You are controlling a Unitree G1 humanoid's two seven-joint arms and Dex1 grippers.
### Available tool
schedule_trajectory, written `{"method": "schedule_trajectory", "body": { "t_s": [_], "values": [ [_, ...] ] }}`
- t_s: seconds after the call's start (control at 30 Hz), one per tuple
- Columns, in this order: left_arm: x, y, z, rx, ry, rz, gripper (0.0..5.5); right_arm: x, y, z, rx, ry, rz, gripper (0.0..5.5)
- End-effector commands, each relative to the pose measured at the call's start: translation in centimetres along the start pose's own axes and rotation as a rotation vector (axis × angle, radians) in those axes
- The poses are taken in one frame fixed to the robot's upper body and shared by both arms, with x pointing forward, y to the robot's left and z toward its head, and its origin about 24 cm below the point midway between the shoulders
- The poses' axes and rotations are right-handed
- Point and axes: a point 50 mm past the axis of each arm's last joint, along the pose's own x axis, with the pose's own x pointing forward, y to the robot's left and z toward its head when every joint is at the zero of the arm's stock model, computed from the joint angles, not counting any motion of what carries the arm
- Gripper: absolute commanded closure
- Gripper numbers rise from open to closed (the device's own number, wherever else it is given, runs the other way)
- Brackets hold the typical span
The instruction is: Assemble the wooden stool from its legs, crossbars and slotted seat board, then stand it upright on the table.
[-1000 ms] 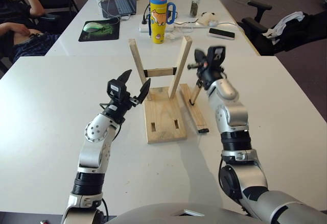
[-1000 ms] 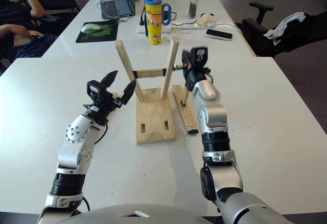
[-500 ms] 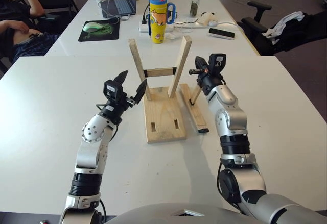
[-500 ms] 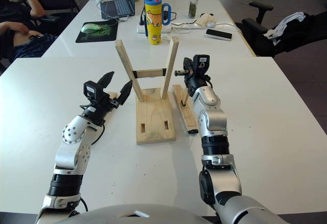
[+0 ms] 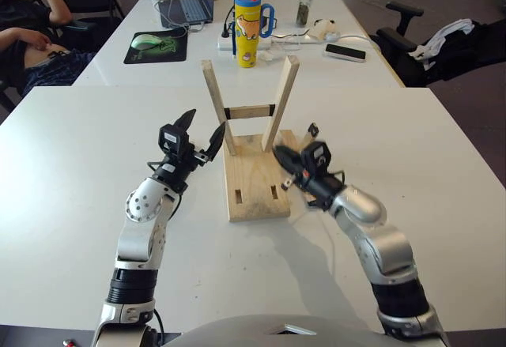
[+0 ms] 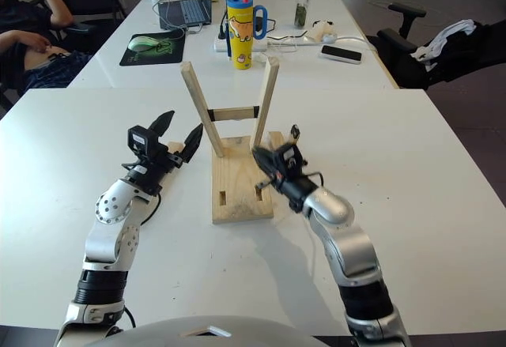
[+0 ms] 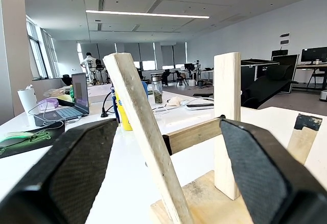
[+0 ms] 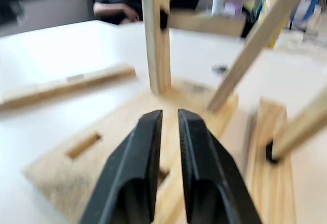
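the left claw hangs wide open and empty, just left of the stool's left leg. the seat board lies flat on the table, its long axis running away from the robot. two legs stand in its far end, splayed apart toward the top and joined by a crossbar. the right claw is almost closed, a thin gap between its fingers, gripping nothing, low over the board's right edge. a loose leg lies just right of the board.
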Motion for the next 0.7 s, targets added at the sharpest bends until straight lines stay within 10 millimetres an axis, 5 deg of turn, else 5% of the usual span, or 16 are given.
{"method": "schedule_trajectory", "body": {
  "t_s": [0.03, 0.37, 0.57, 0.7],
  "values": [
    [-0.3, 0.0, -0.3, -0.006, 0.019, -0.003, 1.44, -0.3, -2.0, -0.8, 0.122, 0.099, -0.134, 4.3],
    [0.0, -0.4, -0.5, -0.024, 0.026, -0.019, 0.1, 0.2, -3.8, 0.2, 0.111, 0.153, -0.268, 2.83],
    [0.4, -0.7, -0.6, -0.039, 0.031, -0.04, 0.1, 0.7, -3.9, -1.1, 0.089, 0.271, -0.28, 2.03],
    [0.4, -0.6, -0.6, -0.036, 0.035, -0.044, 0.1, 1.2, -4.4, -1.3, 0.089, 0.307, -0.309, 2.03]
  ]
}}
